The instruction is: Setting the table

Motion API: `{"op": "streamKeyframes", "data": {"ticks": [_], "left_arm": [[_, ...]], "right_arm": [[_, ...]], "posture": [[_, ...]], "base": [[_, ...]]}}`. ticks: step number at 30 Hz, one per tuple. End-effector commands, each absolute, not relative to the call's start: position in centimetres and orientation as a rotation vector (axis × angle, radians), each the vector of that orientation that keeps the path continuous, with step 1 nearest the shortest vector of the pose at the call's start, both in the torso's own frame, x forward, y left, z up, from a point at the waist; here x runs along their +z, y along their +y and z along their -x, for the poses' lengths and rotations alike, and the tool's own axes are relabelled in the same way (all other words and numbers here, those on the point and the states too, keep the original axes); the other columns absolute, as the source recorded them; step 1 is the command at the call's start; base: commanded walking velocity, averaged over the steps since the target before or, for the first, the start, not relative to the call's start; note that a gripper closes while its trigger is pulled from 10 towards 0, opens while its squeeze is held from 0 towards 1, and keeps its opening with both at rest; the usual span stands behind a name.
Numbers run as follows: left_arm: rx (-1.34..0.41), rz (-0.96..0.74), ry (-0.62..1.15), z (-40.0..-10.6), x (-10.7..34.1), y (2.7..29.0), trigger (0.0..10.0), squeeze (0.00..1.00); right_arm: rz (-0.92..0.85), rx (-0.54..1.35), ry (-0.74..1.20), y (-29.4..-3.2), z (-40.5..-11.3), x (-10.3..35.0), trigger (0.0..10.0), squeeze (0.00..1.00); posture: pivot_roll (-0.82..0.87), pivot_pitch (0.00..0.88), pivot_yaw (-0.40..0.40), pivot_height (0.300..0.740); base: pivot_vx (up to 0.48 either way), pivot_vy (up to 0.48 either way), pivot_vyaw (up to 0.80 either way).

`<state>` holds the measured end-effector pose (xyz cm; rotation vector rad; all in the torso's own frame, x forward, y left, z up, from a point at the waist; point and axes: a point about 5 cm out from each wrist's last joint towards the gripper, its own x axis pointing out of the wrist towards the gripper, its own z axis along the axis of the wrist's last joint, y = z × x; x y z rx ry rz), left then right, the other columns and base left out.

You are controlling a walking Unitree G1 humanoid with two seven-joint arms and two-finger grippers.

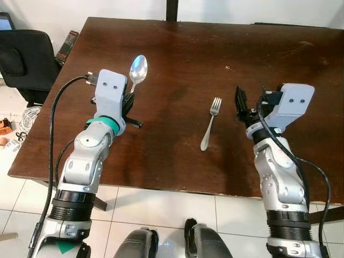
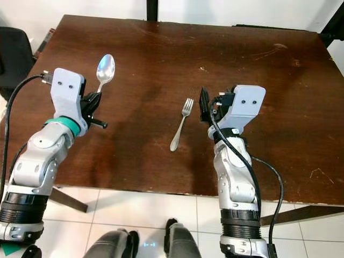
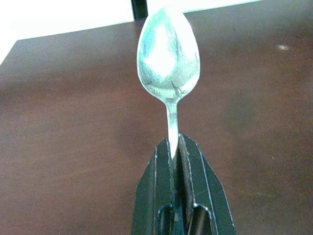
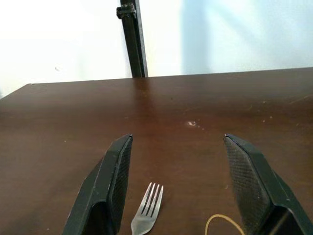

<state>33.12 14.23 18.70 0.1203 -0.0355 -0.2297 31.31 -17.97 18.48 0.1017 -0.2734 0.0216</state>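
Partly hidden spoon (image 3: 168, 63) handle, clamped.

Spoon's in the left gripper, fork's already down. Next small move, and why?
Probably lower the left gripper to lay the spoon flat on the table, on its own side of the fork. The spoon is clamped by its handle, bowl raised off the wood. The fork lies flat, and the right gripper is open beside it, holding nothing.

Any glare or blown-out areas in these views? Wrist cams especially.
Left wrist view: the spoon bowl glares white in the left gripper, and the background above the table is blown out. Right wrist view: the wall is overexposed; the fork is sharp. Eye views: evenly lit, soft sheen on the wood.
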Motion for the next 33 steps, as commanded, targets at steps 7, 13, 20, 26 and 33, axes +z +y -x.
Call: {"op": "streamKeyframes", "data": {"ticks": [7, 13, 20, 26, 33], "left_arm": [[-0.198, -0.115, -0.036, -33.33, 18.54, 14.62, 10.0, 0.0], [-0.187, -0.114, -0.051, -33.54, 18.77, 14.7, 10.0, 0.0], [-0.185, -0.103, -0.072, -33.74, 18.87, 14.58, 10.0, 0.0], [-0.193, -0.094, -0.079, -33.73, 19.04, 14.46, 10.0, 0.0], [-0.203, -0.091, -0.089, -33.68, 19.25, 14.39, 10.0, 0.0]], "right_arm": [[-0.096, 0.015, -0.257, -18.2, -31.51, 18.23, 10.0, 0.0], [-0.1, 0.01, -0.26, -18.28, -31.52, 18.31, 10.0, 0.0], [-0.099, 0.007, -0.259, -18.39, -31.5, 18.31, 10.0, 0.0], [-0.101, 0.009, -0.257, -18.39, -31.53, 18.27, 10.0, 0.0], [-0.104, 0.008, -0.255, -18.39, -31.55, 18.19, 10.0, 0.0]], "posture": [[0.03, 0.044, 0.041, 0.74], [0.03, 0.044, 0.043, 0.74], [0.03, 0.046, 0.044, 0.74], [0.03, 0.047, 0.047, 0.74], [0.03, 0.049, 0.047, 0.74]], "base": [[0.0, 0.0, 0.0], [0.0, 0.0, 0.0], [0.0, 0.0, 0.0], [-0.046, 0.0, 0.0], [-0.291, 0.0, 0.0]]}}
